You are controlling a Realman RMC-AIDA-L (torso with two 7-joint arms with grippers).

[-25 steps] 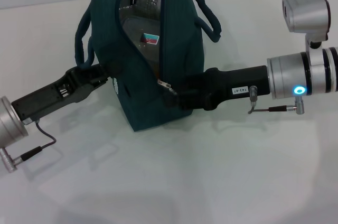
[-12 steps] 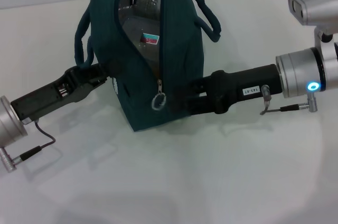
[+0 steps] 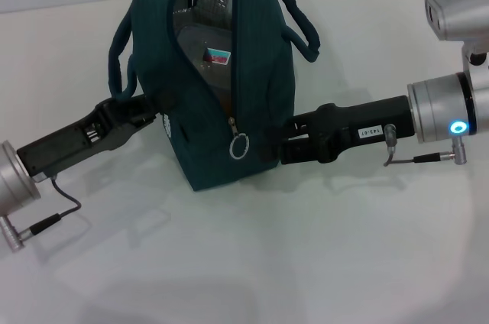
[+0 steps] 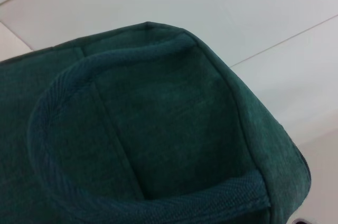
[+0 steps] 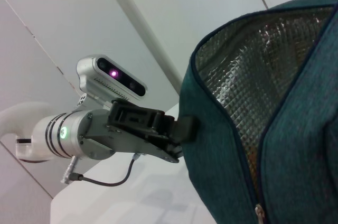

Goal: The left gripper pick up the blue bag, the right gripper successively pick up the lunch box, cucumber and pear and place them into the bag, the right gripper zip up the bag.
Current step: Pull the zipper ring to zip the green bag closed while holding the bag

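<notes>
Here the big blue bag (image 3: 221, 87) stands on the white desk (image 3: 252, 263), and the lunch box (image 3: 206, 56) shows inside its open top. The left gripper (image 3: 149, 110) presses against the bag's left side, and the right gripper (image 3: 275, 140) is at its right side; the left one's jaws are nearly shut, the right one's half open. The zip runs up and down the bag's front, and its small ring pull (image 3: 239, 145) hangs low, just left of the right gripper, with only bag fabric between them.

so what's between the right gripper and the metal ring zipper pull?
Head view: only teal bag fabric. Right gripper is beside the bag's side; metal ring pull hangs free.
</notes>
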